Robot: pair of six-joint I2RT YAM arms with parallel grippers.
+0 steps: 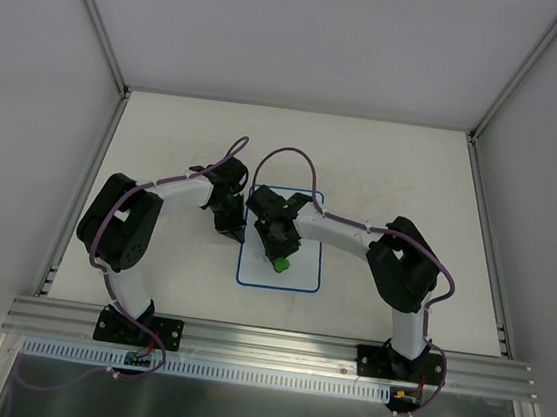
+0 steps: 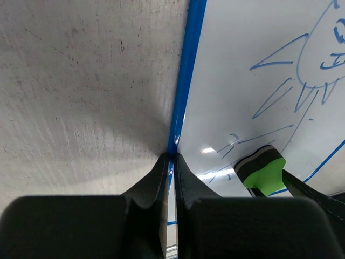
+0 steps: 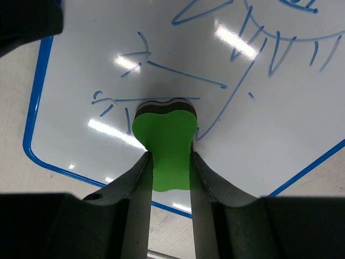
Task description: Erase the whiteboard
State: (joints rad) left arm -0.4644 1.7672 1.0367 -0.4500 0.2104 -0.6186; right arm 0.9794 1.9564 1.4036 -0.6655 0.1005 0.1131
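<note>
Pale tabletop (image 1: 393, 171); blue-scribbled whiteboard (image 2: 242, 43) pinched edgewise by left fingers (image 2: 156, 183); right fingers (image 3: 137, 183) grip green eraser (image 3: 164, 145).

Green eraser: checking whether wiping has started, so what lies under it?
Under the green eraser, held by the right pincer, is the whiteboard, its dark pad apparently touching it. Blue marker lines run up to it; any strokes beneath are hidden.

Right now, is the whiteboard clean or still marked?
Still marked. Blue pen lines show on the whiteboard beside the green eraser held by the right gripper.
</note>
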